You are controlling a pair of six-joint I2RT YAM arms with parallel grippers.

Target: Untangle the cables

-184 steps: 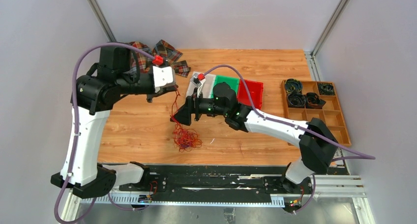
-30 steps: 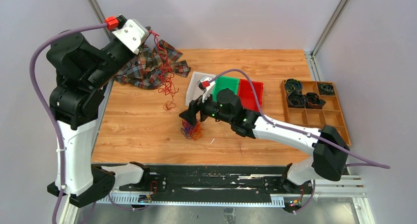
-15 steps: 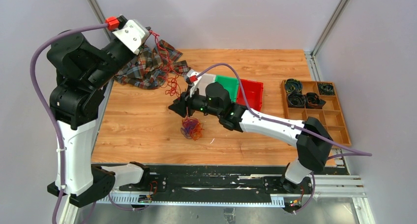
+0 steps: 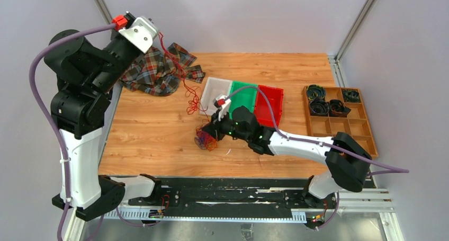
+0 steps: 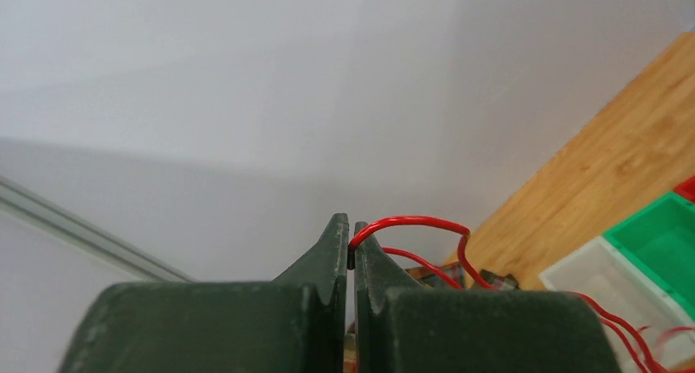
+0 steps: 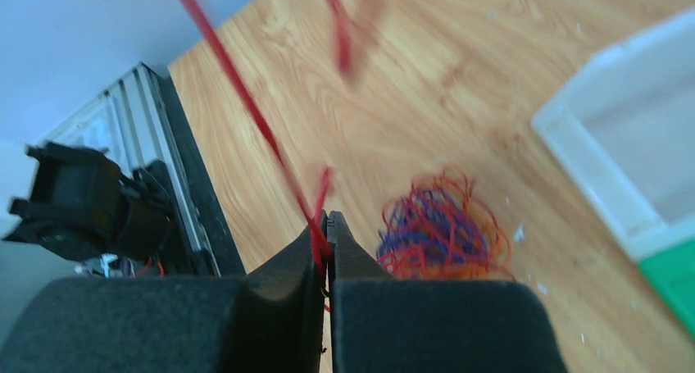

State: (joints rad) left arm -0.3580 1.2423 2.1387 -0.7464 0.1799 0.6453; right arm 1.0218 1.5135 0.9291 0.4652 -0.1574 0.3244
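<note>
The cables lie as a small red, orange and purple tangle (image 4: 204, 139) on the wooden table, also seen in the right wrist view (image 6: 438, 235). One red cable (image 4: 183, 78) rises from near the tangle to my left gripper (image 4: 155, 35), held high at the back left. That gripper (image 5: 352, 243) is shut on the red cable (image 5: 410, 222), which loops out of the tips. My right gripper (image 4: 211, 133) is held above the tangle. Its jaws (image 6: 326, 225) are shut on a red strand (image 6: 246, 94) that runs up and away.
A plaid cloth (image 4: 152, 71) lies at the back left. White (image 4: 213, 85), green (image 4: 244, 92) and red (image 4: 270, 101) bins stand side by side just behind the right gripper. A wooden compartment tray (image 4: 365, 125) with black coils is at the far right.
My right gripper was open by the tangle, rose to the hanging red strand, then came down above the tangle and shut on a red strand. The left arm rose and moved sideways.
</note>
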